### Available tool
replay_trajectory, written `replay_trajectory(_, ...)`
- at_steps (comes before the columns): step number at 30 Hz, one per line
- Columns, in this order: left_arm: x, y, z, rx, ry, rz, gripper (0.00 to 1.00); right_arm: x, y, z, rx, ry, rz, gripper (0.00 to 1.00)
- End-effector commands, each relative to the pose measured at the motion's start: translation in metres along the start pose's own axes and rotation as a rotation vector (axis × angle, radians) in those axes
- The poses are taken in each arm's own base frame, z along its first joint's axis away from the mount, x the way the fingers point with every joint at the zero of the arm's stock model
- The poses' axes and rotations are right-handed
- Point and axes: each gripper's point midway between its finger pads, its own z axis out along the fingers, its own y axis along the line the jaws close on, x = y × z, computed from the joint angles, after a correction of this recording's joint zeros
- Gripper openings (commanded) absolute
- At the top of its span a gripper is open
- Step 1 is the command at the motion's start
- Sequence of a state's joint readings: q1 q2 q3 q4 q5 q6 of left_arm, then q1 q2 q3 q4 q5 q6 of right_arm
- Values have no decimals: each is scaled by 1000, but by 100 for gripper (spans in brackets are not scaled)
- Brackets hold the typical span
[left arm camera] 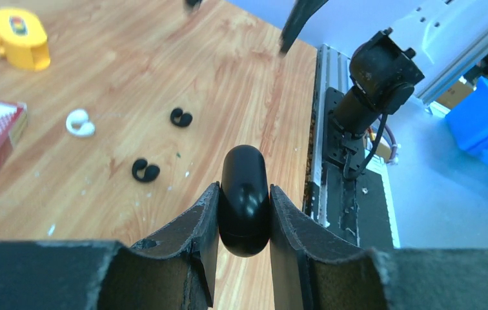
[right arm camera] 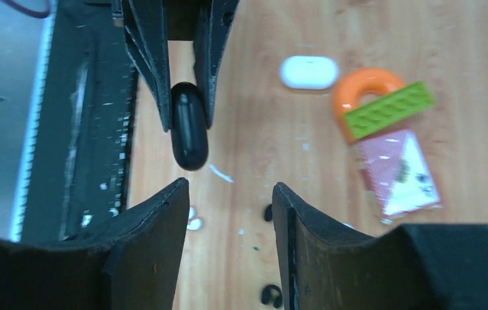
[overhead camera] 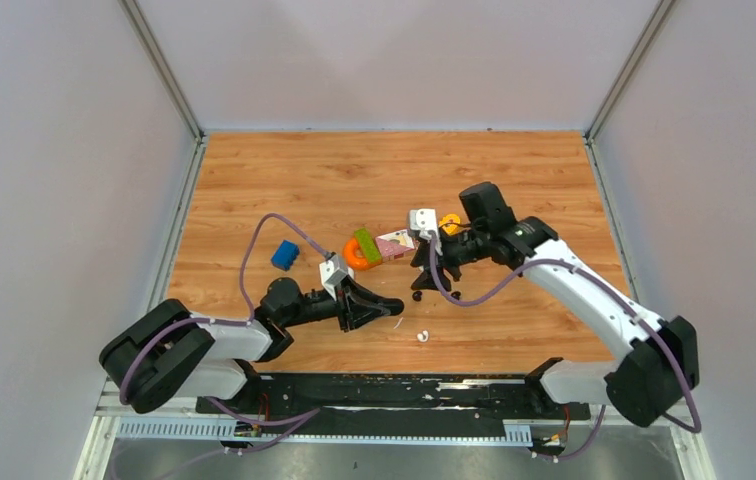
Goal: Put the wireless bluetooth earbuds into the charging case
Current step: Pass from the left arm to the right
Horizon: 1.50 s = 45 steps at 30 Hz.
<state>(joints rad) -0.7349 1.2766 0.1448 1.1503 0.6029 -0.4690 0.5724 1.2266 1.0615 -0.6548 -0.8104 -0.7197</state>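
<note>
My left gripper (left arm camera: pixel 244 188) is shut on a glossy black oval charging case (left arm camera: pixel 244 206), held edge-on well above the wood. The right wrist view shows the same case (right arm camera: pixel 190 126) between the left fingers. My right gripper (right arm camera: pixel 230 187) hangs open over the table with nothing in it, facing the left one (overhead camera: pixel 391 305). Loose earbuds lie below: a white one (left arm camera: pixel 80 123) and two black ones (left arm camera: pixel 181 117) (left arm camera: pixel 145 170). From the right wrist, the white bud (right arm camera: pixel 194 218) is half hidden by a finger, and the black buds (right arm camera: pixel 268 212) (right arm camera: pixel 270 295) sit beside the other.
A white oval case (right arm camera: pixel 308 71) lies closed beside an orange ring (right arm camera: pixel 357 90), a green brick (right arm camera: pixel 390 110) and a pink card (right arm camera: pixel 399 171). A blue block (overhead camera: pixel 285 254) sits at the left and a yellow block (left arm camera: pixel 20 39) farther back. The black base rail (overhead camera: pixel 394 395) runs along the near edge.
</note>
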Motion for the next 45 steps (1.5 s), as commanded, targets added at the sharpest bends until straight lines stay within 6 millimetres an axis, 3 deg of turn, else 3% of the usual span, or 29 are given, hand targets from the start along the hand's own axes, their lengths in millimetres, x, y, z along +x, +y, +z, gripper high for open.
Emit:
replay_trajectory(1, -28, -20, 10, 97, -134, 231, 21, 3, 32, 11, -232, -16, 145, 50)
replay_trajectory(5, -29, -31, 14, 135, -149, 267, 19, 10, 34, 17, -267, -7, 167, 50)
replay_trajectory(17, -31, -26, 21, 97, -145, 307, 19, 19, 55, 31, -333, 37, 139, 47)
replay_trajectory(32, -35, -30, 23, 124, -175, 292, 20, 34, 61, 48, -322, 115, 104, 37)
replay_trajectory(36, -35, -29, 24, 120, -169, 292, 20, 36, 61, 50, -327, 125, 104, 25)
replay_trajectory(40, -30, -21, 26, 82, -153, 265, 40, 33, 58, 47, -306, 132, 85, 6)
replay_trajectory(45, -14, -12, 31, 64, -90, 213, 51, 27, 52, 39, -245, 135, 33, 4)
